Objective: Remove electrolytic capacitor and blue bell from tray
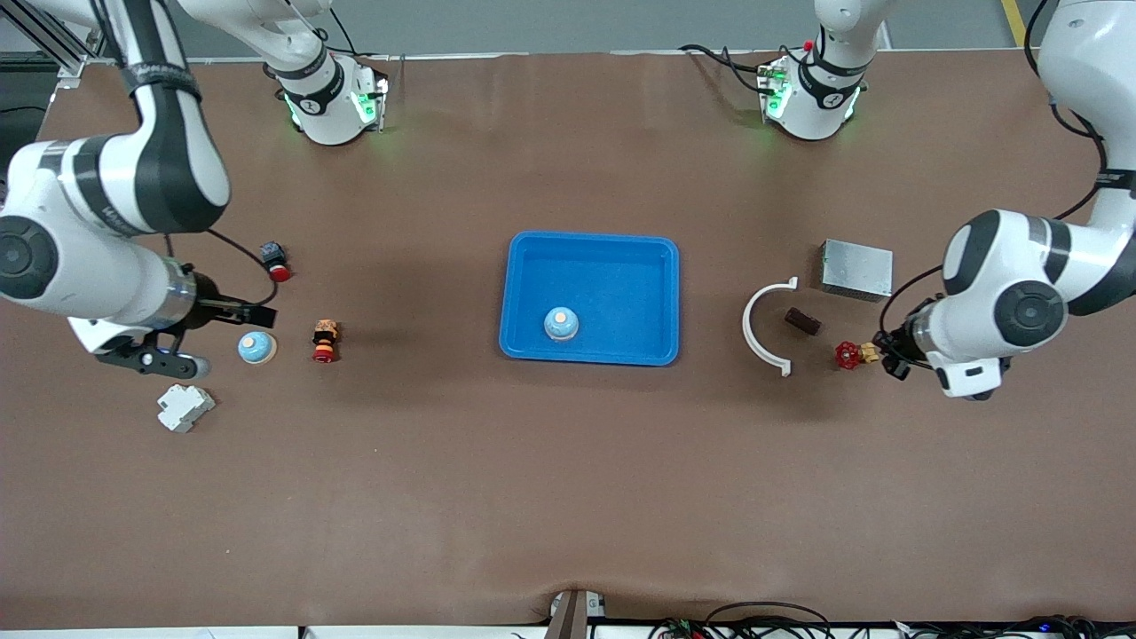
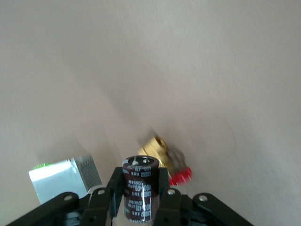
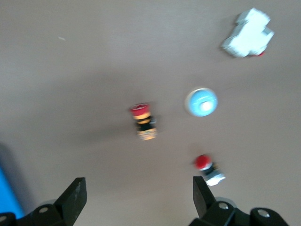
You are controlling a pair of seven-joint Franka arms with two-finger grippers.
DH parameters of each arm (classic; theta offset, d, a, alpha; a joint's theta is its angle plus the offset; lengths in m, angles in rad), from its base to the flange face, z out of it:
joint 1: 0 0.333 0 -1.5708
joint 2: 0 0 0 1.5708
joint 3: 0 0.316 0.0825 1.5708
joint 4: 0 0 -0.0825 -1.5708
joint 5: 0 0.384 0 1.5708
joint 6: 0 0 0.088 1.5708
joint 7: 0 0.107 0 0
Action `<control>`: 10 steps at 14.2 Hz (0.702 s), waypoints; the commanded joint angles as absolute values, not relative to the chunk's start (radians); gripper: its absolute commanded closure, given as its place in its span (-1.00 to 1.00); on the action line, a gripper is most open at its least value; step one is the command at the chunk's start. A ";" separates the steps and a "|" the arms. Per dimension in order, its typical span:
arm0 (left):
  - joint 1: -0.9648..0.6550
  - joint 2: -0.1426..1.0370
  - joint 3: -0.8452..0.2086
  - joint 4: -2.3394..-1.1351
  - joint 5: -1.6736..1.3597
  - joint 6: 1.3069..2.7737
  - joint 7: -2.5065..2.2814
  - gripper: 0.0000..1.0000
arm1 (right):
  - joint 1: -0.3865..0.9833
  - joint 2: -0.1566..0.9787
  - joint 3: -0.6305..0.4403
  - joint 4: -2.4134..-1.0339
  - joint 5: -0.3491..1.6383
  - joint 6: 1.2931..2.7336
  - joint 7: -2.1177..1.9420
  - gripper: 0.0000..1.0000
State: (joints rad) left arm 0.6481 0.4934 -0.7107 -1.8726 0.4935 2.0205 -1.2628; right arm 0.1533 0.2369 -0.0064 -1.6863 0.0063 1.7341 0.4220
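Note:
My left gripper [image 2: 140, 190] is shut on a dark brown capacitor [image 2: 140, 188], which stands upright between the fingers. In the front view the left gripper [image 1: 892, 359] hangs just beside a brass valve with a red handle [image 1: 854, 354]. One blue bell [image 1: 561, 324] sits in the blue tray [image 1: 657, 257] at the table's middle. A second blue bell [image 1: 256, 348] stands on the table at the right arm's end. My right gripper [image 1: 262, 313] is open and empty over the table by that bell, which also shows in the right wrist view [image 3: 201, 102].
By the second bell are a red emergency button [image 1: 326, 342], a smaller red button [image 1: 277, 266] and a white breaker [image 1: 185, 408]. At the left arm's end are a white curved clip [image 1: 763, 328], a small brown block [image 1: 802, 320] and a grey metal box [image 1: 856, 269].

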 commanded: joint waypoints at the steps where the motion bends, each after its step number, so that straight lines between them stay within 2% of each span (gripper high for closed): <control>1: 0.730 0.472 -0.726 -1.951 0.563 2.132 -1.137 1.00 | 0.268 0.258 -0.014 -1.631 0.035 1.729 0.659 -1.00; 5: 0.821 0.543 -0.724 -1.954 0.650 2.244 -0.983 1.00 | 0.415 0.291 -0.015 -1.617 0.084 1.850 0.946 -1.00; 10: 0.838 0.636 -0.719 -1.954 0.765 2.341 -0.974 1.00 | 0.569 0.370 -0.015 -1.615 0.084 1.953 1.149 -1.00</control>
